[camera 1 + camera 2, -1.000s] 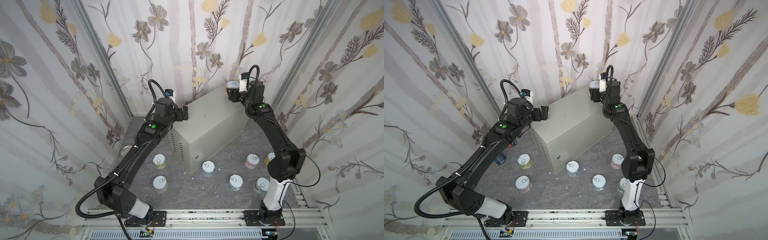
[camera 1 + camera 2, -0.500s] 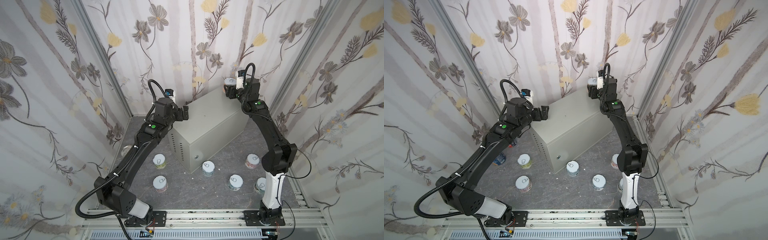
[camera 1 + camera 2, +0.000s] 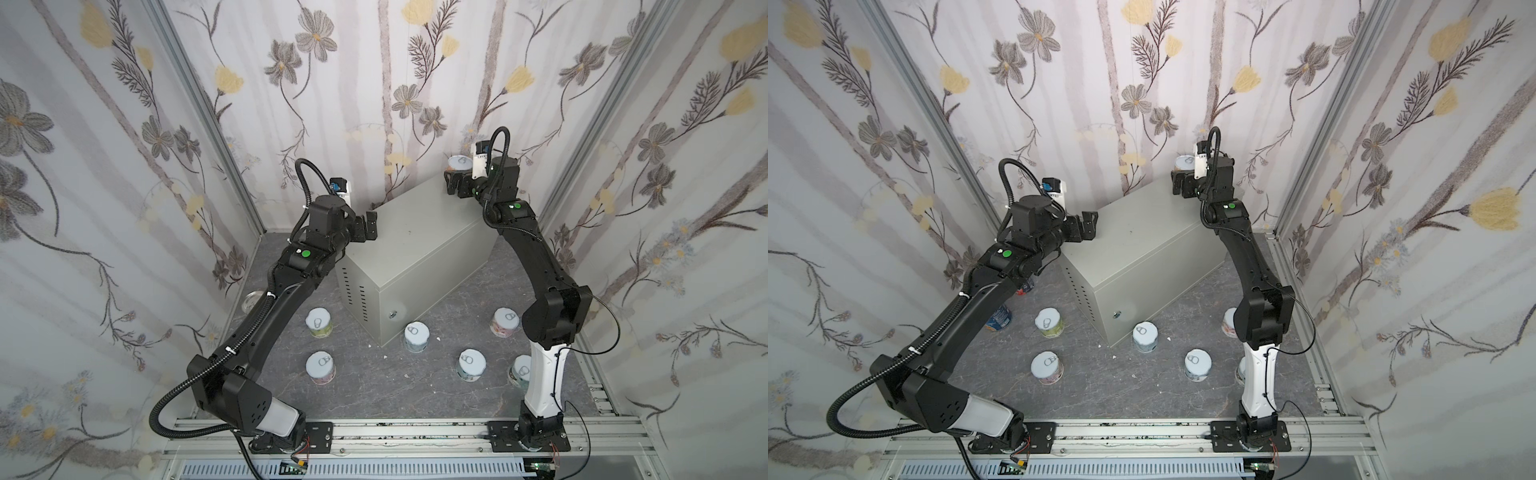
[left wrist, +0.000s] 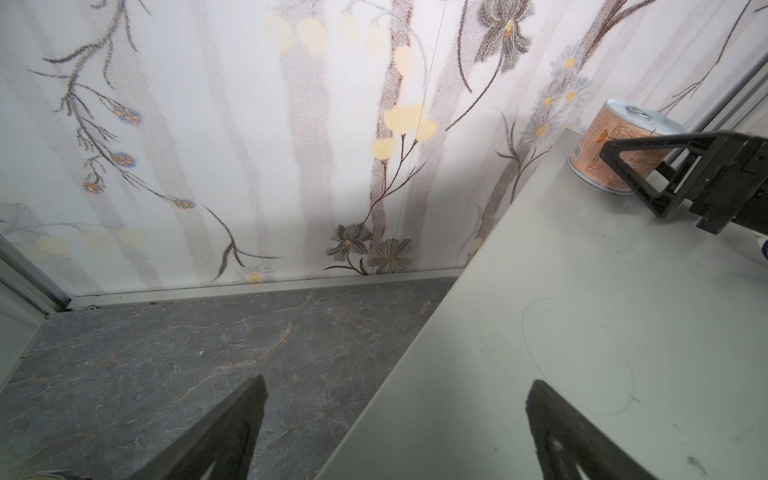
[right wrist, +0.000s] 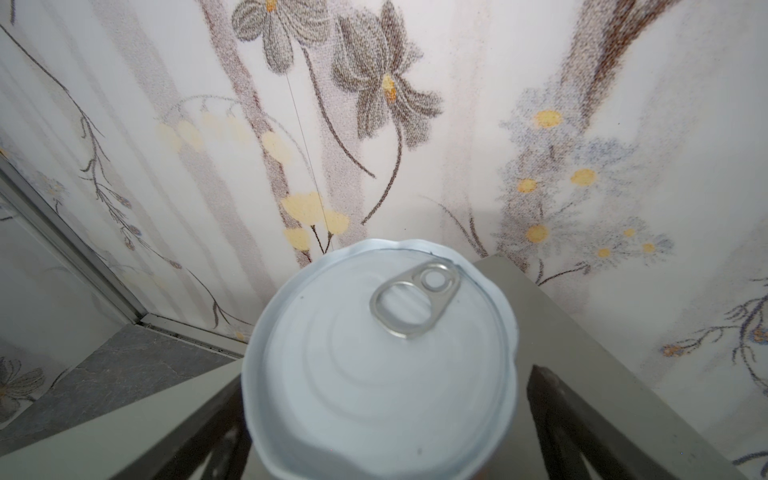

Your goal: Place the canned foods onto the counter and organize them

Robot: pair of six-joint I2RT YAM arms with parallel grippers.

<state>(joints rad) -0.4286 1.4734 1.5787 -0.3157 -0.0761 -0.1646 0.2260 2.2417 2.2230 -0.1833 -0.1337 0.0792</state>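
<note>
Cans are split between the floor and the surface. One orange can [image 3: 459, 163] with a white pull-tab lid stands upright on the far corner of the grey-beige surface [image 3: 415, 232], close to the flowered back wall. The right hand [image 3: 454, 188] is at that can, its fingers [image 5: 557, 415] spread wide with one on each side of it. In the right wrist view a strip of the surface shows between one finger and the lid's rim, so nothing is pinched. The left hand [image 3: 368, 226] hovers at the left edge of the surface, fingers apart and empty, one finger over the top and one over the floor [image 3: 374, 390]. Seven floor cans [image 3: 416, 336] stand upright on the dark marbled floor in front of the surface. Two are at left, one is just beside the end with the round lock [image 3: 392, 314], and four are at right, one half hidden and one fully hidden behind the right arm. In a top view a taller blue can [image 3: 1000, 319] stands on the floor under the left arm.
</note>
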